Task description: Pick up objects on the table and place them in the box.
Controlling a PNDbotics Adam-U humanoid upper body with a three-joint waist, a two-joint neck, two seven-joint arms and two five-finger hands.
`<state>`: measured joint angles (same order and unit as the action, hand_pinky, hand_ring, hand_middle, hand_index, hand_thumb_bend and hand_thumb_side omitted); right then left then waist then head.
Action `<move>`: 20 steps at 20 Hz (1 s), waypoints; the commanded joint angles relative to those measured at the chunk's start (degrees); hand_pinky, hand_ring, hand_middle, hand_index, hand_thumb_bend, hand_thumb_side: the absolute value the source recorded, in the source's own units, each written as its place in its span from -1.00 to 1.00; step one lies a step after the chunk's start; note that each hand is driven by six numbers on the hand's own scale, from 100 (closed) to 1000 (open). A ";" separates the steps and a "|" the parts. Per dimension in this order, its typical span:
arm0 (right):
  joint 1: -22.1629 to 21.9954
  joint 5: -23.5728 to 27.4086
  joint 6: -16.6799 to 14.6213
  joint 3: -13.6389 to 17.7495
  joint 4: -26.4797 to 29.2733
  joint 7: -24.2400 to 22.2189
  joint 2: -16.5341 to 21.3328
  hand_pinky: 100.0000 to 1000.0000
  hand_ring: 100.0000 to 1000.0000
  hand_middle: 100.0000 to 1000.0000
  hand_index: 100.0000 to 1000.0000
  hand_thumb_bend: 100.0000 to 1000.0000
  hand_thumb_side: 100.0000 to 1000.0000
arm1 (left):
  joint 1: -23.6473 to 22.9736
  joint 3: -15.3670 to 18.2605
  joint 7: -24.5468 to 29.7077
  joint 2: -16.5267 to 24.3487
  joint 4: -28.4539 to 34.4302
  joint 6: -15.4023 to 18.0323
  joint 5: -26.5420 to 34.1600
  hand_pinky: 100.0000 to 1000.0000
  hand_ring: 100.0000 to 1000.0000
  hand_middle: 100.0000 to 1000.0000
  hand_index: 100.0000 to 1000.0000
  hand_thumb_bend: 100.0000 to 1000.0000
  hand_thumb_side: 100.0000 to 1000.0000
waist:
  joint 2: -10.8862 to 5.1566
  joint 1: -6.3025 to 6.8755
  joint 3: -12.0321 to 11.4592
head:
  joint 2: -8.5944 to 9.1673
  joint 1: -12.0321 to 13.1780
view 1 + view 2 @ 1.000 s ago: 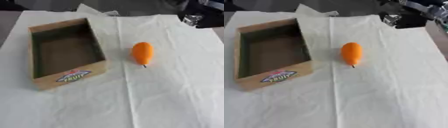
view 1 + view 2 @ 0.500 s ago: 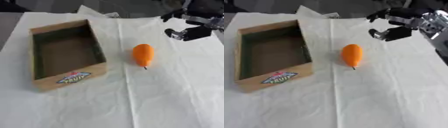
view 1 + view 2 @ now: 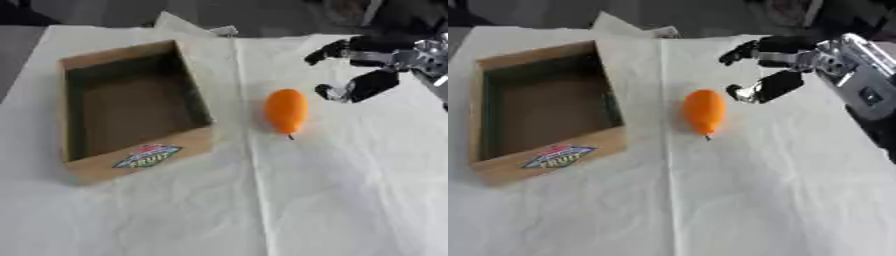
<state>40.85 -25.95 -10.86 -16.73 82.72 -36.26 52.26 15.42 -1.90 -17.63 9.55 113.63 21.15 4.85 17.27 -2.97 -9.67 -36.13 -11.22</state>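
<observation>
Right hand [image 3: 776,65], fingers spread and holding nothing, hovers just right of the orange fruit [image 3: 704,111]; only the right eye view shows its silver forearm [image 3: 861,80]

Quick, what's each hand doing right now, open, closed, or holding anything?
Left hand: not in view.
Right hand: open, fingers and thumb spread, holding nothing, just right of the orange fruit, not touching it.
</observation>
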 commanded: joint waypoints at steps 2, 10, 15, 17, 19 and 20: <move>1.20 -2.63 0.01 -0.07 -1.14 0.06 -0.14 0.89 0.90 0.80 1.00 -0.44 0.68 | 0.78 -0.28 0.37 0.35 0.96 0.00 0.31 -0.31 -0.08 0.18 0.34 -1.00 0.94 | -0.84 0.14 -0.18 | 0.63 0.11; 2.31 -9.85 -0.45 -0.35 -5.71 3.17 -4.32 0.88 0.89 0.81 1.00 -0.33 0.76 | 1.06 -0.47 0.63 0.07 0.96 -0.08 0.38 -0.31 -0.08 0.18 0.34 -1.00 0.94 | -0.44 0.24 -0.53 | 0.99 0.57; 2.58 -12.61 -0.65 -0.21 -8.35 4.62 -6.24 0.87 0.88 0.81 1.00 -0.31 0.76 | 1.19 -0.58 0.76 -0.15 0.96 -0.27 0.35 -0.31 -0.08 0.18 0.33 -1.00 0.94 | -0.11 0.06 -0.61 | 0.90 0.90; 2.75 -13.98 -0.71 0.02 -9.67 5.33 -6.89 0.87 0.88 0.81 1.00 -0.30 0.76 | 1.27 -0.63 0.82 -0.22 0.96 -0.34 0.34 -0.31 -0.08 0.18 0.33 -1.00 0.94 | 0.03 0.01 -0.73 | 0.83 0.92; 2.82 -15.10 -0.84 0.39 -10.94 6.04 -7.42 0.87 0.88 0.80 1.00 -0.31 0.76 | 1.27 -0.63 0.89 -0.27 0.96 -0.40 0.28 -0.32 -0.08 0.18 0.33 -1.00 0.94 | 0.19 -0.04 -0.82 | 0.83 1.01; 2.85 -15.42 -0.98 0.56 -11.49 6.33 -7.65 0.86 0.87 0.80 1.00 -0.32 0.76 | 1.28 -0.63 0.90 -0.30 0.96 -0.43 0.25 -0.32 -0.08 0.18 0.33 -1.00 0.94 | 0.26 -0.07 -0.84 | 0.84 1.07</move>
<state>42.67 -40.46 -11.79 -17.17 71.63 -30.47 43.57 16.06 -2.28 -16.87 8.99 113.63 20.76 4.96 18.43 -3.07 -10.54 -35.65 -10.27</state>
